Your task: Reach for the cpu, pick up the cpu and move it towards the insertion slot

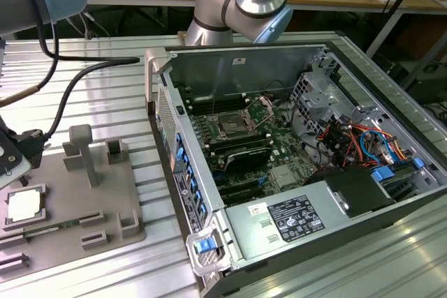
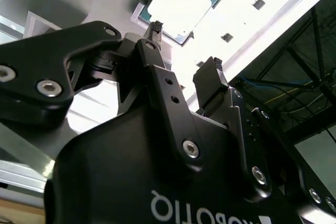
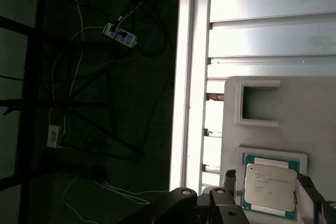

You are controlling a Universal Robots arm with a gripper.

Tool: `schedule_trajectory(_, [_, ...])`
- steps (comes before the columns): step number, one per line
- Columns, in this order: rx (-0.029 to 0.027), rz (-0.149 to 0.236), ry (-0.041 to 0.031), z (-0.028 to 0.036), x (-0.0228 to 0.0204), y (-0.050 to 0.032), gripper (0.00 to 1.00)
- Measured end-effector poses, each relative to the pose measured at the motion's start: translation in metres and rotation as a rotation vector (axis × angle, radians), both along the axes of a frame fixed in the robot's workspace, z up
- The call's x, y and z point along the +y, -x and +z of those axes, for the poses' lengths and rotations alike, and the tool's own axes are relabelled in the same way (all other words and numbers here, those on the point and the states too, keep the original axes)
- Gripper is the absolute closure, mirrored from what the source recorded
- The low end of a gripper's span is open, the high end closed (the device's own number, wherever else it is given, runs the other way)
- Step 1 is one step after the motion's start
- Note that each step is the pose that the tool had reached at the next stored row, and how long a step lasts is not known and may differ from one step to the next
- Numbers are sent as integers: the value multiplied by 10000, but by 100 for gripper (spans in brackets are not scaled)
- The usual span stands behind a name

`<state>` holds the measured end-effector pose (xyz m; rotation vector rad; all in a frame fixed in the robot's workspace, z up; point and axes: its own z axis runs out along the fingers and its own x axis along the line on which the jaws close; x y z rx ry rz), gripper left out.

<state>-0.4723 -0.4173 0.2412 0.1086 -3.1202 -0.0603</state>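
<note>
The cpu (image 1: 23, 205) is a small pale square chip lying in a recess of the grey fixture plate (image 1: 105, 200) at the exterior view's left. In both wrist views it lies flat in that recess, pale top up: cpu (image 2: 181, 3), cpu (image 3: 270, 187). My gripper (image 2: 186, 45) is open just above it, and its two black fingertips (image 2: 156, 27) stand apart with nothing between them. In the first wrist view the gripper (image 3: 266, 178) straddles the chip without touching it. The insertion slot (image 1: 230, 127) is a metal-framed socket on the motherboard inside the open computer case.
The open computer case (image 1: 167, 102) stands at the exterior view's right of the fixture plate, walls raised. Upright grey posts (image 1: 82, 151) rise from the plate near the chip. A black cable (image 1: 70, 95) hangs over the ribbed metal table (image 1: 119, 68).
</note>
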Motion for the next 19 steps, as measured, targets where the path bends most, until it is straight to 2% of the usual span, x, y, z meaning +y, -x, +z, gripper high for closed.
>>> schedule_trajectory(5, [36, -12, -43, -84, -42, -54, 47])
schedule_trajectory(8, [45, -121, -45, -152, -46, -72, 47])
schedule_trajectory(9, [45, -155, -46, -171, -46, -75, 46])
schedule_trajectory(11, [46, -214, -46, -228, -48, -77, 34])
schedule_trajectory(13, [44, -233, -43, -258, -49, -80, 34])
schedule_trajectory(15, [45, -234, 6, -271, -50, -84, 34])
schedule_trajectory(17, [44, -246, 95, -290, -49, -88, 34])
schedule_trajectory(19, [44, -251, 133, -295, -49, -89, 34])
